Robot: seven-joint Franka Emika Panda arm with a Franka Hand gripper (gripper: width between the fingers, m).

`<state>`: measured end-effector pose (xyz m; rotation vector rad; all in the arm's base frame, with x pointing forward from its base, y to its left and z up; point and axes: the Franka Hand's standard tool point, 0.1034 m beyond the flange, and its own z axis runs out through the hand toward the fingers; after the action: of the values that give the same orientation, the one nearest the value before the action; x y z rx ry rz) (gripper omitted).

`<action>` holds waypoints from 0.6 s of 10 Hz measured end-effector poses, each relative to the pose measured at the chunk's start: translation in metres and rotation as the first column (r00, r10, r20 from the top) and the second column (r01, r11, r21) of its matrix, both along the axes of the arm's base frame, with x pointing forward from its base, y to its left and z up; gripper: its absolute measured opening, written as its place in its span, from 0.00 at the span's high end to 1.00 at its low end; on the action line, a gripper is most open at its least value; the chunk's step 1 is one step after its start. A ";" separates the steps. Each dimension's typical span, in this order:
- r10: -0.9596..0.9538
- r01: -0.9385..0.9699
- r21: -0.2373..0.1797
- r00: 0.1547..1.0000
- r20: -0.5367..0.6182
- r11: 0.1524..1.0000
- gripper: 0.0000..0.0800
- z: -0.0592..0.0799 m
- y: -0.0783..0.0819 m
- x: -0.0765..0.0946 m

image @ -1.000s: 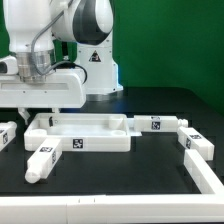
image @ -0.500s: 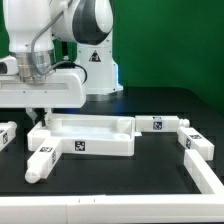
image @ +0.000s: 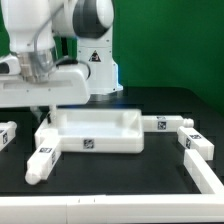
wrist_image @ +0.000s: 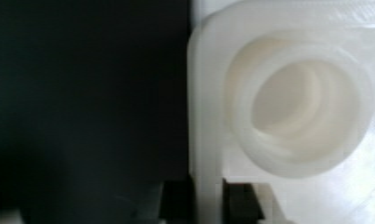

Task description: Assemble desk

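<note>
Gripper pinches the tabletop rim by a corner socket

The black table (image: 120,190) carries all the parts. The white arm (image: 40,40) reaches down at the exterior view's left. The tabletop (image: 100,128) lies mid-table, rim up. The gripper (image: 40,112) has its jaws clamped on the rim wall beside a round corner socket (wrist_image: 299,100). The front leg (image: 40,163) lies just beside the tabletop's near left corner, the edge leg (image: 6,135) further left, and the rear leg (image: 160,124) and outer leg (image: 195,141) lie right

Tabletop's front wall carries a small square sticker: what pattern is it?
The tag is a black-and-white square pattern on the white tabletop; the exterior view shows it best.
</note>
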<state>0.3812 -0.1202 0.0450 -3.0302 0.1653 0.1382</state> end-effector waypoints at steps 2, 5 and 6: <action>0.012 -0.012 -0.008 0.999 0.043 1.000 0.93 0.019 0.002 0.018; 0.002 -0.001 -0.006 0.999 0.054 1.000 0.93 0.031 0.014 0.030; 0.004 -0.004 -0.006 0.999 0.051 1.000 0.93 0.027 0.027 0.041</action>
<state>0.4225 -0.0931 0.0724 -3.0365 0.1554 0.0604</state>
